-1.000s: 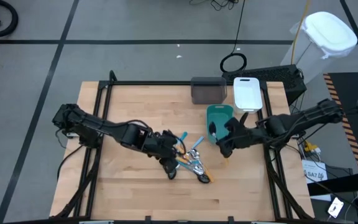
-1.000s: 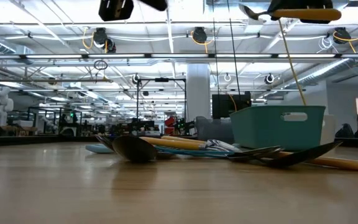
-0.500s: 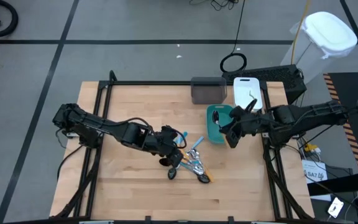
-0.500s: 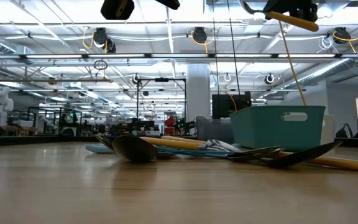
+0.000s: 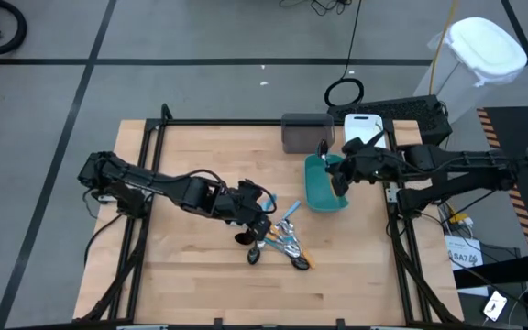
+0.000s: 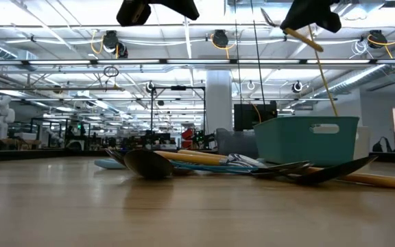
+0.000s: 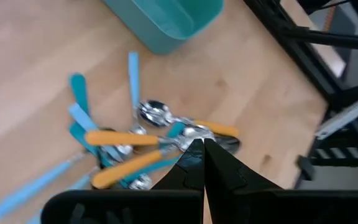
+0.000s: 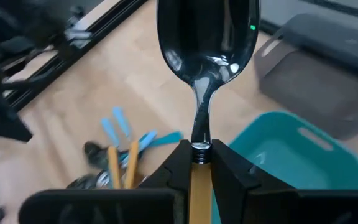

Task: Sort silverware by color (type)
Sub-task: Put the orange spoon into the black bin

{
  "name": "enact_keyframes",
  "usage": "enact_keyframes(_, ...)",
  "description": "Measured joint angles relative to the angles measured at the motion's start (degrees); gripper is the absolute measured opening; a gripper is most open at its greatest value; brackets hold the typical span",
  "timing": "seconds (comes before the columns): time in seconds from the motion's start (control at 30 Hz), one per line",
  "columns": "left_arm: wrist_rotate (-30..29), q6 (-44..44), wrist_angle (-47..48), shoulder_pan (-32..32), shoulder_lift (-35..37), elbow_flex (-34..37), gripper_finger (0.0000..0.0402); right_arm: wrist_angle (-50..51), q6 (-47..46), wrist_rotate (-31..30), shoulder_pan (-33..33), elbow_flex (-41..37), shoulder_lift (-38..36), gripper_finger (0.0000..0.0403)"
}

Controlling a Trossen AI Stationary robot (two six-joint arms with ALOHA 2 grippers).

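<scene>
High view: right arm (image 5: 339,180) over teal bin (image 5: 324,196).

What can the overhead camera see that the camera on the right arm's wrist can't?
Only the high view shows the whole table, both arms, the left gripper shut above the silverware pile, and the white bin.

Only the right wrist view shows up close that the right gripper is shut on an orange-handled spoon, its shiny bowl pointing forward.

Both show the teal bin below that spoon, the gray bin beyond it, and the loose blue-handled and orange-handled utensils on the wood.
</scene>
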State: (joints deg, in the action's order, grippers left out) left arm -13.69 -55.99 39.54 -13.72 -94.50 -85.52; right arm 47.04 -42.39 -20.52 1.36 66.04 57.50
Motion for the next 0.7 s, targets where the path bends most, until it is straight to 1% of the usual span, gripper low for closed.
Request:
enact_keyframes(0.13,-0.68,4.41,1.72,1.35,0.0,0.0,0.0001,-0.03,0.09,-0.63,-2.52,0.0,0.06,0.0034)
enact_keyframes(0.3,-0.67,9.66,3.84,3.67,0.0,0.0,0.0001,-0.22,-3.57,-0.59,-4.42,0.0,0.04,0.0034)
enact_keyframes(0.43,2.22,15.63,3.92,5.53,0.0,0.0,0.0001,-2.17,-7.47,-0.52,-5.26,0.0,0.04,0.0034)
enact_keyframes(0.57,5.45,20.61,3.96,6.95,0.0,0.0,0.0001,-5.39,-7.95,-0.63,-6.11,0.0,0.04,0.0034)
enact_keyframes(0.7,5.7,21.61,3.96,7.68,0.0,0.0,0.0001,-7.97,-8.82,-0.7,-7.3,0.0,0.04,0.0034)
